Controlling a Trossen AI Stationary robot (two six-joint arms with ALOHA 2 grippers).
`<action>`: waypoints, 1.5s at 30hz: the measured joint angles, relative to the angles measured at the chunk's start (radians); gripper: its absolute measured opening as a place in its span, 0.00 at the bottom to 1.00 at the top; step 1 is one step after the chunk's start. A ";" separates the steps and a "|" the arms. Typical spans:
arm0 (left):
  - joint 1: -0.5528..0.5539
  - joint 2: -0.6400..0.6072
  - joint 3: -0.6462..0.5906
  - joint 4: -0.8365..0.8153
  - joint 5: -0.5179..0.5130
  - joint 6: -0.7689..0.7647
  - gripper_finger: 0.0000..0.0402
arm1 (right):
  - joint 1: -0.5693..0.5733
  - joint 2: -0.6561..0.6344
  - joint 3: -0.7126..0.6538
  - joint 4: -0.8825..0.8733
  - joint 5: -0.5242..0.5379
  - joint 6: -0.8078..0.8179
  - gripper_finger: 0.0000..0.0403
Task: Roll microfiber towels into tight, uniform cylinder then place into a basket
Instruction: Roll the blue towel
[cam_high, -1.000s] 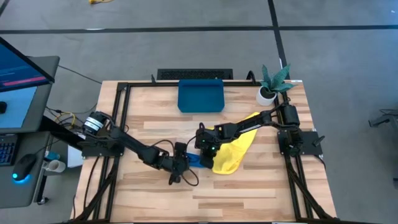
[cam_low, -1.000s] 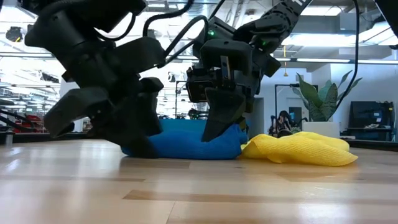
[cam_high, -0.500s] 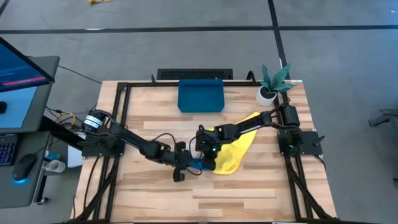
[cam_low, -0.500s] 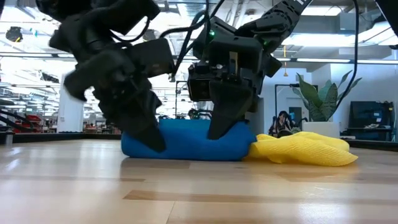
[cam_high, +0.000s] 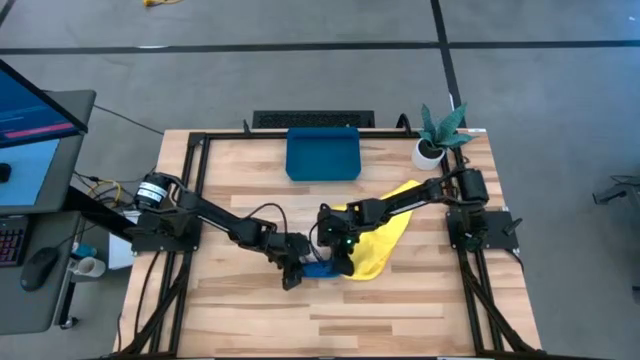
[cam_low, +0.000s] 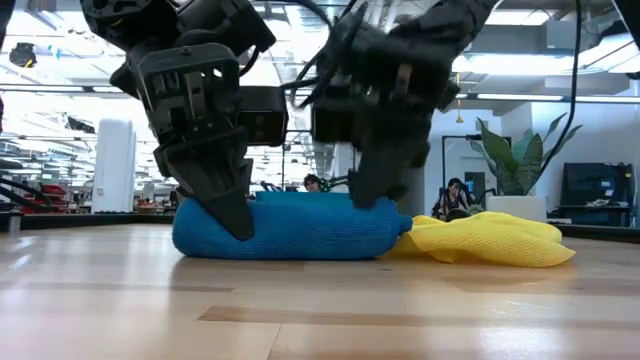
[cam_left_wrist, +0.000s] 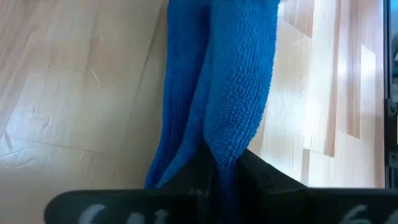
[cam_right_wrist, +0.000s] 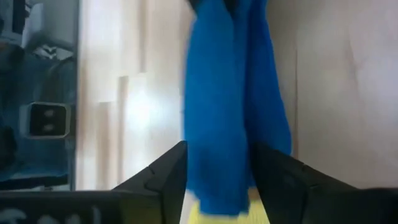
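Wooden surface (cam_high: 400, 300) carries everything, with both arms reaching to its middle. Basket (cam_high: 323, 154), dark blue and shallow, sits at the far edge, well apart from both claws; the white pot with a green plant (cam_high: 432, 148) stands near the far right corner. Yellow towel (cam_high: 377, 238) lies loose and crumpled right of centre, partly under the right arm. Blue towel (cam_low: 290, 228) lies rolled into a thick cylinder on the surface, its right end touching the yellow towel (cam_low: 490, 240). Left claw (cam_low: 232, 212) is on the roll's left end, its fingers pinched together on a fold of the cloth; the left wrist view shows the blue towel (cam_left_wrist: 217, 93) running away from the narrow, closed tips. Right claw (cam_low: 375, 195) stands over the roll's right end, fingers parted with the cloth between them; the right wrist view shows the blue towel (cam_right_wrist: 230, 124) in the gap and yellow cloth at the base of the fingers, with the fingers close beside the roll but no pinch visible. High view shows only a small sliver of blue towel (cam_high: 318, 268) between left claw (cam_high: 292, 276) and right claw (cam_high: 343, 262); the low view alone gives the roll's full length and shape.
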 joint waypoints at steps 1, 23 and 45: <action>0.002 0.000 0.000 0.000 0.001 0.000 0.04 | 0.004 -0.022 0.000 -0.021 0.004 -0.016 0.47; 0.004 0.001 -0.003 0.012 0.010 0.000 0.06 | 0.383 -0.195 -0.018 0.047 0.708 -0.337 0.37; 0.004 0.001 -0.003 0.014 0.006 0.000 0.05 | 0.334 0.001 -0.019 0.170 0.710 -0.388 0.39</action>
